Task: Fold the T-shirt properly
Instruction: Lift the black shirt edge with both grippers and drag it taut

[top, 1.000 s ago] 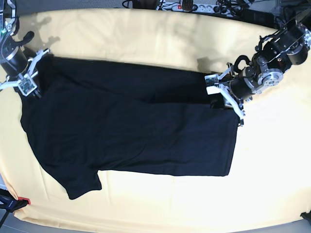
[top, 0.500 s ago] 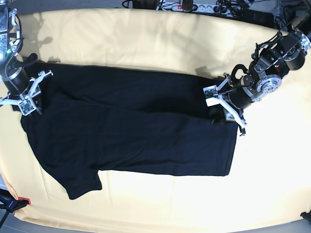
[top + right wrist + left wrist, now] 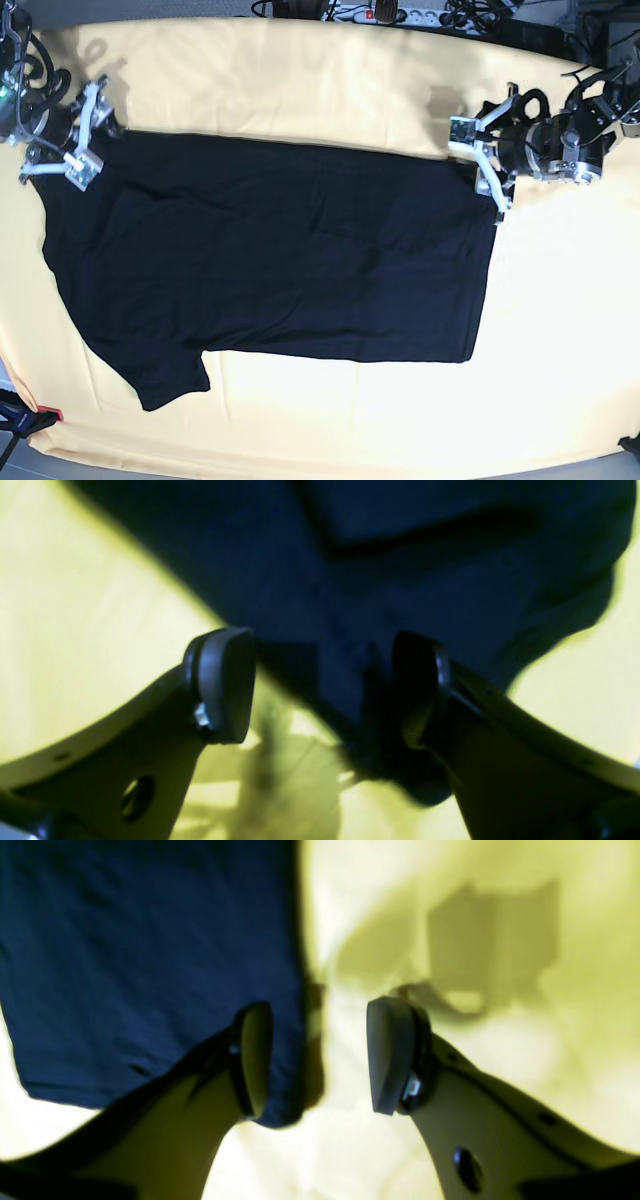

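The black T-shirt (image 3: 270, 260) lies spread flat, plain side up, on the pale yellow cloth (image 3: 300, 80), with one sleeve (image 3: 170, 380) at the lower left. My left gripper (image 3: 482, 166) is open at the shirt's upper right corner. In the left wrist view the left gripper (image 3: 320, 1057) straddles the shirt's edge (image 3: 150, 965), and the cloth lies loose by one finger (image 3: 252, 1060). My right gripper (image 3: 84, 138) is open at the upper left corner. In the right wrist view the right gripper (image 3: 320, 685) has dark fabric (image 3: 400, 555) between its jaws, not pinched.
The yellow cloth covers the whole table. A power strip and cables (image 3: 390, 12) lie along the far edge. A small red object (image 3: 50, 413) sits at the near left corner, by the table's edge.
Both grippers have moved toward the far edge. The shirt's upper strip, bunched toward the middle before, now lies spread flat, and its upper right corner reaches further out.
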`<move>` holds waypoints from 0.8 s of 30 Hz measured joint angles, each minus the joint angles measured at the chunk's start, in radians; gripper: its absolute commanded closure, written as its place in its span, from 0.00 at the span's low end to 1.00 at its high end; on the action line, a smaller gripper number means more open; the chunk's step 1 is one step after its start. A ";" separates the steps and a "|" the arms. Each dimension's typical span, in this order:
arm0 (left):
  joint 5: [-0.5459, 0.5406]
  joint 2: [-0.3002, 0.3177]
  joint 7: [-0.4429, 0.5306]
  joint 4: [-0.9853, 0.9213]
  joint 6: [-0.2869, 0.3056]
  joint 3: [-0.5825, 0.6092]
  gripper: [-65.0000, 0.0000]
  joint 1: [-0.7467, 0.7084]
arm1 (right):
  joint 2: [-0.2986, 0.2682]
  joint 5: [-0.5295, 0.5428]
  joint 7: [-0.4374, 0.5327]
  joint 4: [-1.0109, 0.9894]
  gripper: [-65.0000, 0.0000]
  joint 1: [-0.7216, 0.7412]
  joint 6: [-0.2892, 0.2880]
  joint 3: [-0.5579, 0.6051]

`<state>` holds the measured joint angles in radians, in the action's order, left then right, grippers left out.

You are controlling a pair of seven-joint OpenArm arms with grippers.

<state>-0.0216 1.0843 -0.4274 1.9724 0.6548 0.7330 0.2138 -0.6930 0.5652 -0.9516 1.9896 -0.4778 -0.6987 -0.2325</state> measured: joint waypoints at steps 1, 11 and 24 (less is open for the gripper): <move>0.004 0.005 0.000 -0.003 0.000 0.000 0.52 -0.017 | 0.001 -0.009 0.008 -0.002 0.32 -0.028 0.002 0.001; 0.142 -0.043 0.116 -0.083 -0.149 -0.008 0.52 -0.058 | 0.003 -0.278 0.298 -0.016 0.34 -0.079 0.118 0.001; 0.312 -0.139 0.122 -0.148 -0.412 -0.001 0.78 -0.056 | 0.007 -0.275 0.342 -0.191 0.94 0.028 0.070 0.001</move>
<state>0.2901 0.9451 -0.3054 1.8240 0.2428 0.7319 0.1577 -0.6861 0.2897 -0.6098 1.7985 -0.4500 -0.6289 -0.2314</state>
